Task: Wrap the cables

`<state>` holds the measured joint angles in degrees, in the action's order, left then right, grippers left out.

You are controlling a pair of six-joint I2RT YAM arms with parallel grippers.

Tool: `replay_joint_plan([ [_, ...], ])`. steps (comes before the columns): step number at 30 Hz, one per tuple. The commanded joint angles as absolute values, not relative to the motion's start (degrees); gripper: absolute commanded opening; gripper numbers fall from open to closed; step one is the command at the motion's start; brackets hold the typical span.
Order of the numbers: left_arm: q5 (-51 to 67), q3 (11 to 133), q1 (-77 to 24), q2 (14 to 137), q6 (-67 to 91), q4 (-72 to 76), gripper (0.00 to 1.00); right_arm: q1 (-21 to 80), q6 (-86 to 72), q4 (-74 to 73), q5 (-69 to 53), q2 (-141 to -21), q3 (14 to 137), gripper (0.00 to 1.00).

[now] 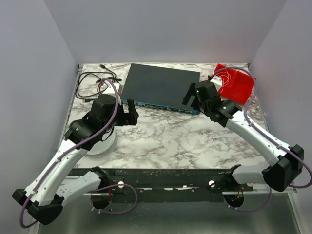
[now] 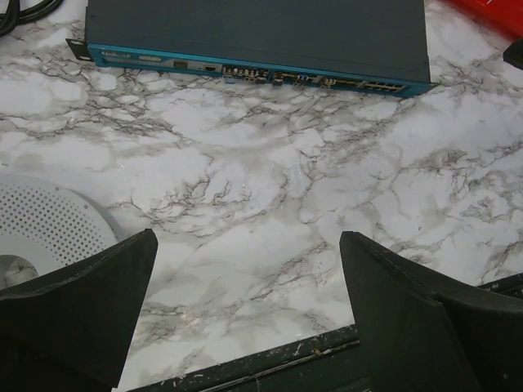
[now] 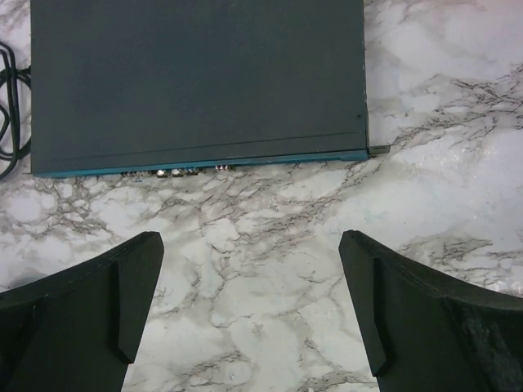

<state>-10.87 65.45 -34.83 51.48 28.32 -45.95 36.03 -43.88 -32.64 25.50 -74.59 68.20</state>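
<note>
The cables point(image 1: 223, 79) are lying in a loose white tangle on top of a red box point(image 1: 239, 87), just beside the far right corner of the flat dark box point(image 1: 163, 85). They are looking very thin, like string. I am guessing they are going to feel light, soft and floppy, slipping and snagging easily. Taking hold where the loops are bunching together is looking safest, with a gentle pinch and no hard tugging.

Counting from big to small: one marble tabletop point(image 1: 170, 139) is carrying everything. Two arms are reaching toward the dark box, one by each near corner. The left jaws are hanging spread wide and holding nothing, and the right jaws are doing the same. One dark box and one red box are sitting side by side. One white round disc point(image 1: 100, 146) is lying near the dark box's left front. One black cord point(image 1: 92, 78) is curling left of the dark box. The white tangle is looking too fine for counting strands.
</note>
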Motion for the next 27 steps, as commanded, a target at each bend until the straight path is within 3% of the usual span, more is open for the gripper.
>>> replay_joint_plan([
  [1,-10.7,64.9,-34.5,51.1,27.6,-44.8,0.99,36.1,-42.6,-32.3,25.3,-73.9,69.5,1.00],
  [10,-9.1,66.1,-34.4,52.1,26.7,-46.9,0.99,32.6,-40.6,-34.4,26.5,-80.6,75.9,1.00],
  [22,-7.0,66.0,-33.9,51.1,27.1,-47.1,0.99,4.1,-42.7,-31.0,20.2,-94.9,85.0,0.98],
  [27,-6.1,65.7,-33.4,50.3,27.4,-46.5,0.99,1.9,-43.9,-31.3,18.7,-106.8,96.1,0.84],
])
